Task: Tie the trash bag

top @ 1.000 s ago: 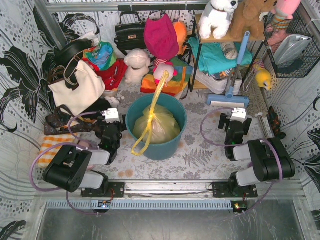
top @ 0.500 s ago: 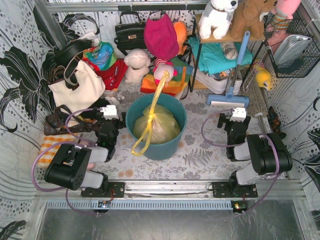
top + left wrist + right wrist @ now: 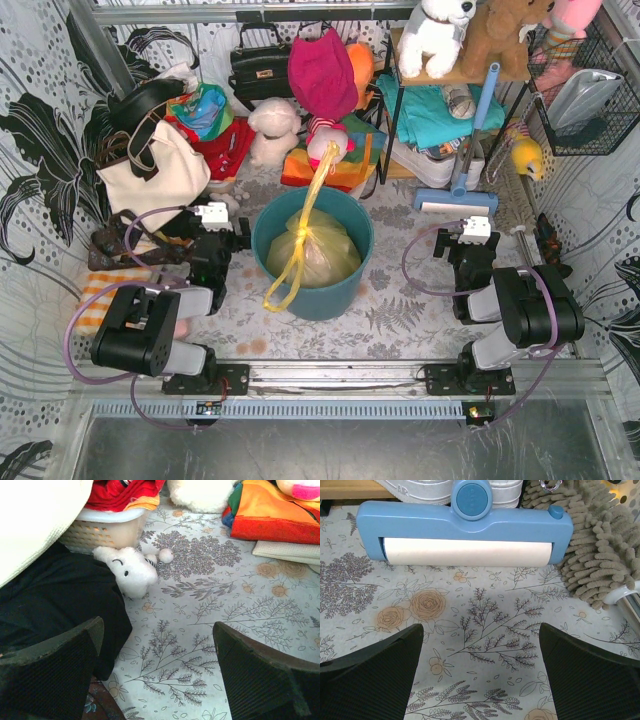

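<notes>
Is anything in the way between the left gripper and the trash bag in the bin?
Only the teal bin itself: the trash bag sits inside it, so its wall stands between the bag and the open left gripper beside it. From above, nothing covers the bag.

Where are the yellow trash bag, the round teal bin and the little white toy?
trash bag [image 3: 325, 255]: top view, on its bulging middle.
teal bin [image 3: 335, 300]: top view, on its front wall.
white toy [image 3: 129, 571]: left wrist view, on its head.
</notes>
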Controlling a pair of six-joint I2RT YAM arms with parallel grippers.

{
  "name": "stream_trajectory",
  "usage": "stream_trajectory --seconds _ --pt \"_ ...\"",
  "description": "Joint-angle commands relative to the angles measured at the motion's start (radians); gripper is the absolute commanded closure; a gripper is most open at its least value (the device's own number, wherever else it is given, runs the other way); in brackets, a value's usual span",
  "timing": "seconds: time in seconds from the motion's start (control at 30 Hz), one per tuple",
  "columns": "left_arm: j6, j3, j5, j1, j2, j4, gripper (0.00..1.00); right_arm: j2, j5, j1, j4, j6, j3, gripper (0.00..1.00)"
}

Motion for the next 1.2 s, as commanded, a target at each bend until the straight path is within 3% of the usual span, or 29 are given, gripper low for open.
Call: stream_trajectory --seconds 0.0,0.17,0.27,0.4,0.5,1.17 --pt "-0.015 0.013 0.045 0.01 0.004 0.018 0.01 0.004 -0.008 -0.007 0.035 -0.001 0.018 0.03" --pt "-0.044 -0.052 0.083 0.044 -0.001 0.127 0.02 0.004 -0.009 -0.007 0.031 -0.001 0.02 0.03" --pt "-0.053 -0.09 0.133 0.084 0.076 0.281 0.02 0.004 -0.008 -0.007 0.03 0.0 0.021 0.03" --pt "-0.072 -0.083 0.116 0.091 0.075 0.261 0.02 0.004 -0.008 -0.007 0.028 0.001 0.022 0.03" --pt "-0.092 -0.077 0.027 0.085 0.082 0.26 0.02 0.004 0.002 -0.007 0.024 0.004 0.024 0.03" --pt "-0.096 -0.075 0.025 0.084 0.08 0.255 0.02 0.006 -0.001 -0.007 0.034 -0.001 0.019 0.03"
